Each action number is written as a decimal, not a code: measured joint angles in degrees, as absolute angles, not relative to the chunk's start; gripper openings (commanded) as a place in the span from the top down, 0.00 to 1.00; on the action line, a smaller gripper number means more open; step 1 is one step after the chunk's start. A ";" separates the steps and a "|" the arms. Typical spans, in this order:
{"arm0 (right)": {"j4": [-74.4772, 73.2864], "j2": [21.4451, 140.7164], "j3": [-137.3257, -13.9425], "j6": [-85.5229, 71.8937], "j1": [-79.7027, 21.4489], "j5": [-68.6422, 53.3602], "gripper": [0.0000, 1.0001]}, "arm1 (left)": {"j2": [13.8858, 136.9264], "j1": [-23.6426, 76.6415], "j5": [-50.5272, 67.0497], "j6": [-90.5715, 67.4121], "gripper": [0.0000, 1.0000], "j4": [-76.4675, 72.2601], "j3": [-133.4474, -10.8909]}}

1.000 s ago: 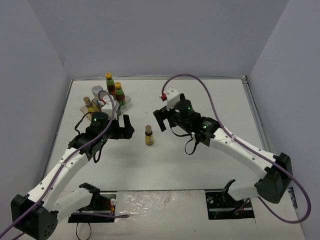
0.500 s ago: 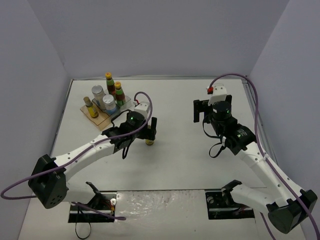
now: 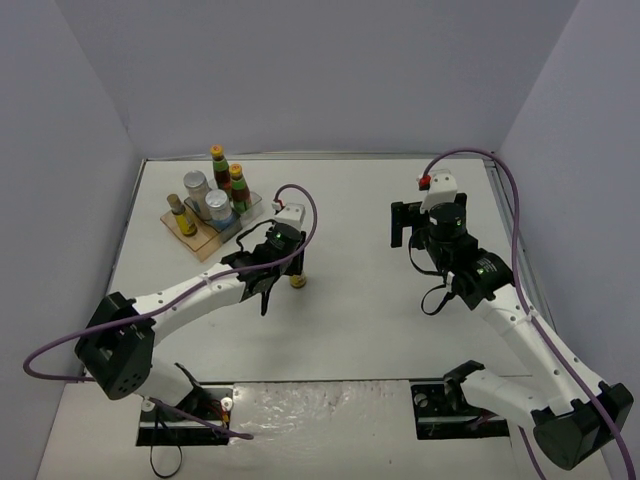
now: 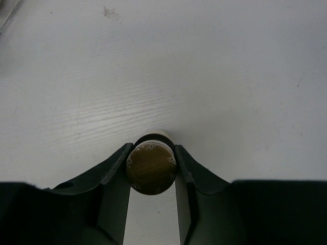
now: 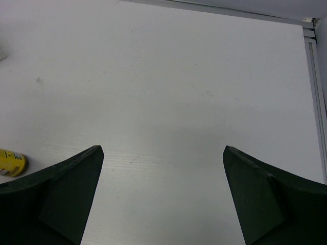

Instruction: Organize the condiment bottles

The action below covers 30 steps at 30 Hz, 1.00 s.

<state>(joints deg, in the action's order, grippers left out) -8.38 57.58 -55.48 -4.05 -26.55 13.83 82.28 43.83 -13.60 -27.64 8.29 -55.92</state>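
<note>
On white table (image 3: 350, 330), well apart from tray (image 3: 205, 243), pinching upright bottle (image 3: 297, 283) at its cap with left claw (image 4: 152, 155), closed tight on it. Hanging right claw (image 5: 162, 149) wide open, empty. Possibly risking slipping or tilting when lifting, gripping only the round cap.

No text, brand, number or sign can be read anywhere. Faint raised marks are seen on the lid of the slim brown-capped bottle (image 4: 151, 167), which is set well apart from the tray (image 3: 212, 246), but they are too blurred to be made out. Green labels are carried by the yellow-capped sauce bottle (image 3: 220, 170) at the tray's far side and by the second yellow-capped sauce bottle (image 3: 239, 188) just beside it. Their print is too small to be told.
</note>
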 measured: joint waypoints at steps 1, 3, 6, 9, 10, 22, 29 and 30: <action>-8.40 57.58 -55.46 -4.05 -26.42 13.61 0.00 | 82.28 43.83 -13.82 -27.64 0.96 8.34 -55.92; -8.38 57.60 -55.46 -4.05 -26.27 13.28 0.00 | 82.18 43.83 -14.07 -27.64 1.00 8.75 -55.92; -8.38 57.64 -55.44 -4.05 -26.18 12.81 0.00 | 80.93 43.63 -15.05 -27.51 1.00 10.98 -55.94; -8.38 57.65 -55.42 -4.03 -26.16 12.50 0.00 | 77.79 42.14 -15.68 -27.28 1.00 14.95 -56.29; -8.38 57.65 -55.42 -4.02 -26.06 12.43 0.00 | 76.36 40.74 -15.96 -27.25 1.00 16.21 -56.71; -8.40 57.65 -55.38 -4.01 -25.07 11.17 0.00 | 69.03 10.98 -15.86 -23.83 1.00 25.76 -67.79; -8.40 57.55 -54.89 -3.99 -24.68 10.47 0.00 | 75.71 2.62 -13.67 -22.69 1.00 25.87 -72.25; -8.45 57.52 -54.77 -3.99 -24.67 10.27 0.00 | 77.31 2.30 -13.25 -22.68 1.00 25.43 -73.00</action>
